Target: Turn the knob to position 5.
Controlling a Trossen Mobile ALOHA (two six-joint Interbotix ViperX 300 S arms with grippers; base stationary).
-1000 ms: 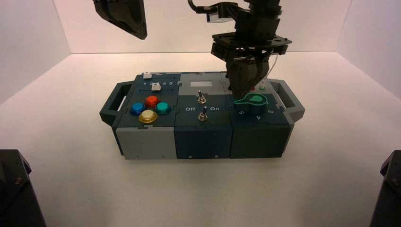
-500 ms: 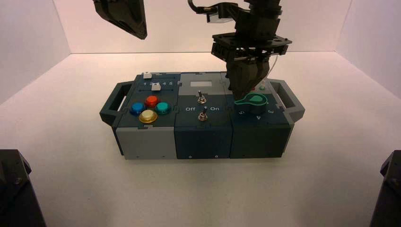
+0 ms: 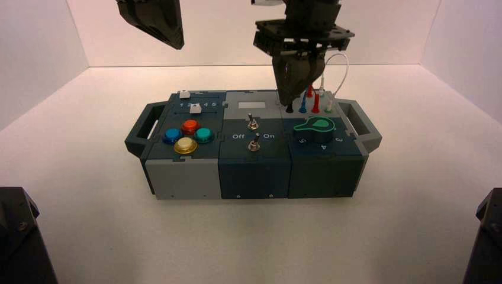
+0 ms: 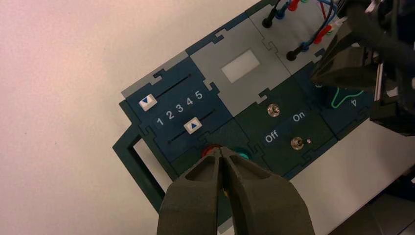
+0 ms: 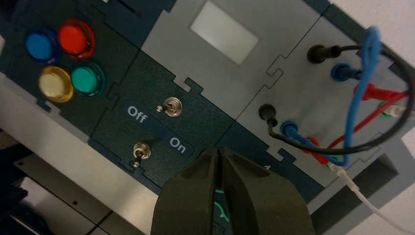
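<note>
The knob (image 3: 317,125), dark teal with a green teardrop top, sits on the box's right module. The printed digits 5 (image 3: 302,140), 4 and 3 curve along its front. My right gripper (image 3: 293,97) is shut and empty. It hangs above the wire plugs just behind the knob and does not touch it. In the right wrist view the shut gripper (image 5: 219,151) covers most of the knob, and only a bit of its green outline (image 5: 219,195) shows. My left gripper (image 3: 174,38) is parked high at the back left, shut (image 4: 220,149) over the push buttons.
The box (image 3: 183,177) has a handle (image 3: 137,133) at each end. Coloured push buttons (image 3: 189,126) and two sliders (image 4: 193,126) are on its left module, and two toggle switches (image 3: 252,123) stand in the middle. Plugged wires (image 3: 314,103) stand behind the knob.
My right gripper has lifted up and back from just behind the knob, and the wire plugs now show. The knob looks unchanged. The left arm has not moved.
</note>
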